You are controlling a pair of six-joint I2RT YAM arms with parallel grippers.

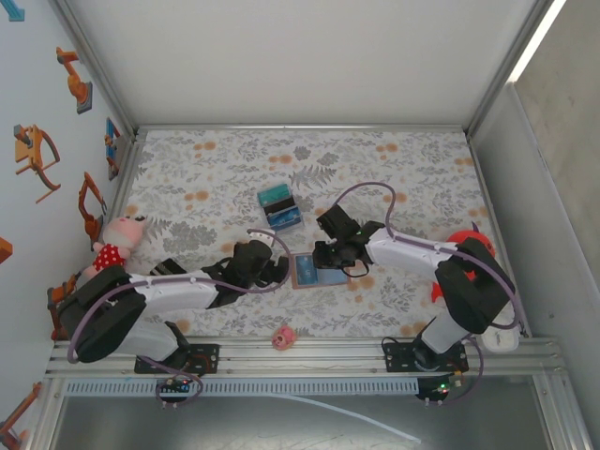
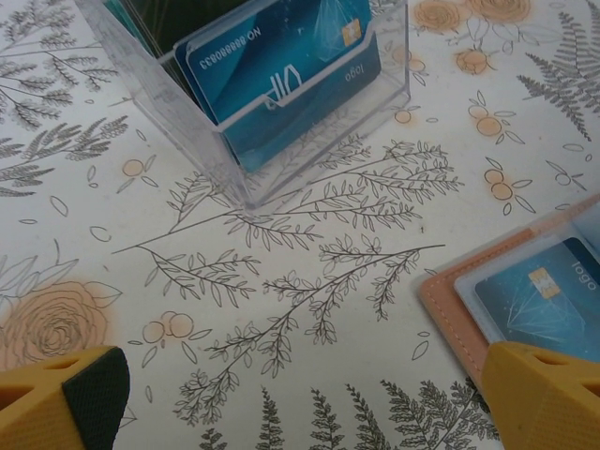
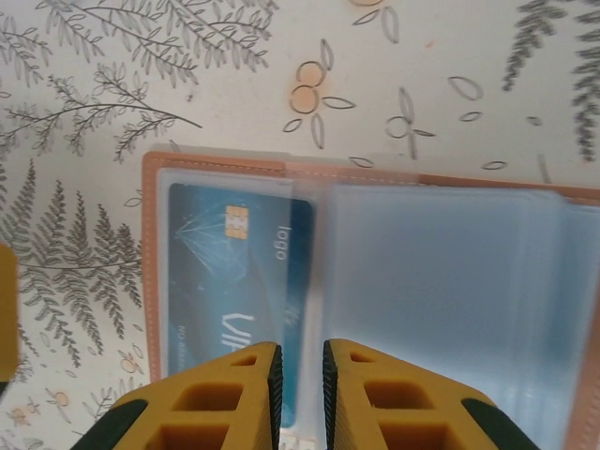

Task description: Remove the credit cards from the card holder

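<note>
The tan card holder (image 1: 302, 272) lies open and flat between the two arms, its pale clear pockets (image 3: 450, 300) facing up. A teal credit card (image 3: 225, 272) sits in its left pocket. My right gripper (image 3: 300, 375) points down at it. The jaws are drawn to a narrow slit, and the card's inner edge and the pocket's rim run into that slit. My left gripper (image 2: 305, 403) stands wide open over bare cloth, just left of the card holder (image 2: 450, 300) and its card (image 2: 539, 300).
A clear plastic box (image 1: 279, 206) behind the wallet holds upright teal cards (image 2: 281, 84). A small pink toy (image 1: 283, 337) lies near the front rail. A plush doll (image 1: 117, 242) sits at the left edge and a red object (image 1: 469, 242) at the right.
</note>
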